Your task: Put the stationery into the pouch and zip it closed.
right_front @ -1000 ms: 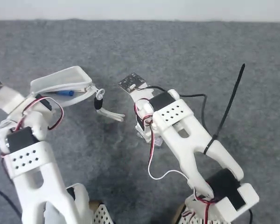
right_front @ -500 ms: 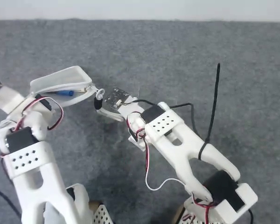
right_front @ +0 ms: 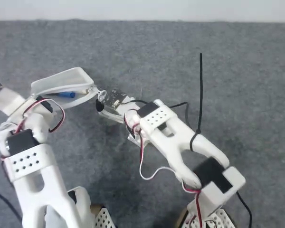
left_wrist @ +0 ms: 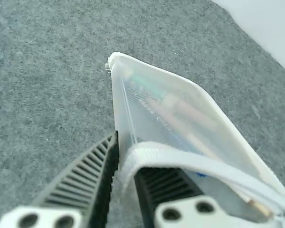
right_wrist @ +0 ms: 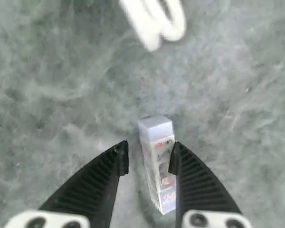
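Pouch (right_front: pixel 61 85) at ten o'clock on the grey carpet (right_front: pixel 247 71), mouth open, pens (left_wrist: pixel 180 114) inside. Pinched at its white rim by the left gripper (left_wrist: pixel 126 156), clamped tight on the fabric. At four o'clock of the pouch, right gripper (right_wrist: pixel 149 146), set narrow around a small printed box (right_wrist: pixel 157 161): one finger touching it, a slit at the other. White looped strap (right_front: pixel 115 117) at five o'clock of the zip pull (right_front: pixel 101 97).

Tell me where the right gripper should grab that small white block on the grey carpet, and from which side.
Best pinch the small white block across its narrow width, on its two long sides near mid-length, coming down from above. It lies flat on the grey carpet, lengthwise between the open jaws of the right gripper.
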Controlling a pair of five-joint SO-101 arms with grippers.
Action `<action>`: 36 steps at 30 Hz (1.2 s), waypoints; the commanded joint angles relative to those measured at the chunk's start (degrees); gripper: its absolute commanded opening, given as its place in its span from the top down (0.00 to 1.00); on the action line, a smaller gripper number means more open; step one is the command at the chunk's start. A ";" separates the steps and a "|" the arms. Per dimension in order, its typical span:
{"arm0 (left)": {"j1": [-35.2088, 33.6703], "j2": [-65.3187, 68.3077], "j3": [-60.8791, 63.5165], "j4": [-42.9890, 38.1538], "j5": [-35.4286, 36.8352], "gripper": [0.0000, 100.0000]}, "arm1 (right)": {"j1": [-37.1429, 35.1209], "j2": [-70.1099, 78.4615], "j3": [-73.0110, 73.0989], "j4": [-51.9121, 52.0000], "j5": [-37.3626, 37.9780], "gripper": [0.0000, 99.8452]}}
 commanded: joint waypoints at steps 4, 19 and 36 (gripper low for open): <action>0.26 -0.79 -1.71 -1.93 1.05 0.99 | 1.63 3.30 -4.92 0.48 0.79 0.86; 0.26 -0.79 -1.54 -1.93 1.05 0.99 | 1.89 6.11 -6.15 2.95 0.35 0.99; 2.20 -0.88 -1.45 -1.85 1.05 0.99 | -4.18 -12.26 -6.15 18.15 -5.80 0.99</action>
